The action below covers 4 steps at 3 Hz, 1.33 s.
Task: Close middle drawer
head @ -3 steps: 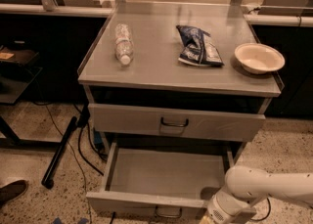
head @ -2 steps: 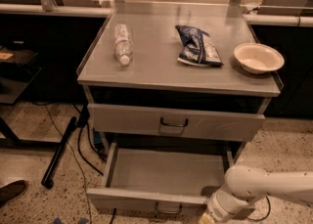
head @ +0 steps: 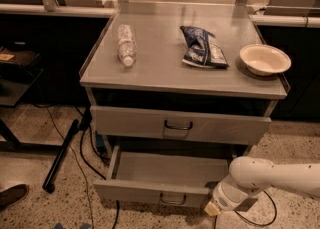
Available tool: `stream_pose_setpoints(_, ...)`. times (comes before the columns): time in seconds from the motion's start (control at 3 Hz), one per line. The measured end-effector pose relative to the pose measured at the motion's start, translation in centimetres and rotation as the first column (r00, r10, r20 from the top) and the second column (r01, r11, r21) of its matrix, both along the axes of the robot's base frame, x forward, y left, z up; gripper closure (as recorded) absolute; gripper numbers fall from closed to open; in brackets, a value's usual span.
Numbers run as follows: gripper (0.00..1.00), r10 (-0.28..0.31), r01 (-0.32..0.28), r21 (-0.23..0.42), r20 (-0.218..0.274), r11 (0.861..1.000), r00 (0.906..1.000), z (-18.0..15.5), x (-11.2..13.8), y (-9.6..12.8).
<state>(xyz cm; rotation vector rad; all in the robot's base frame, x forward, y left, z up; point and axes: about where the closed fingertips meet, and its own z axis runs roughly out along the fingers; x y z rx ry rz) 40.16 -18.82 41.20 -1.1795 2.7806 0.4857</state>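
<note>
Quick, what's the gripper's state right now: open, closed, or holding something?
Gripper: state cannot be told; it is low at the right end of the front panel of the open middle drawer.

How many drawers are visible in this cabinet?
2. The upper drawer is just under the top. The middle drawer is below it, pulled open. Another may be hidden lower down. The gripper is at the open drawer's front right corner.
</note>
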Motion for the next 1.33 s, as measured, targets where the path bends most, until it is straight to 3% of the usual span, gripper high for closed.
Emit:
stream_pose_setpoints(0.33,1.0,-0.001,0.001,0.002,-0.002,1.0,1.0,0.0,-0.1,0.0)
stream_pose_setpoints(0.67,1.0,-0.068,0.067,0.021,0.07,0.998,0.9952,0.6,2.9,0.1)
stream_pose_setpoints(1.0,1.0,-0.114,0.11,0.031,0.133,0.993,0.9846,-0.2,7.3,0.7)
stream_pose_setpoints(1.33,1.0,-0.114,0.111,0.031,0.133,0.993,0.9846,-0.1,7.3,0.7)
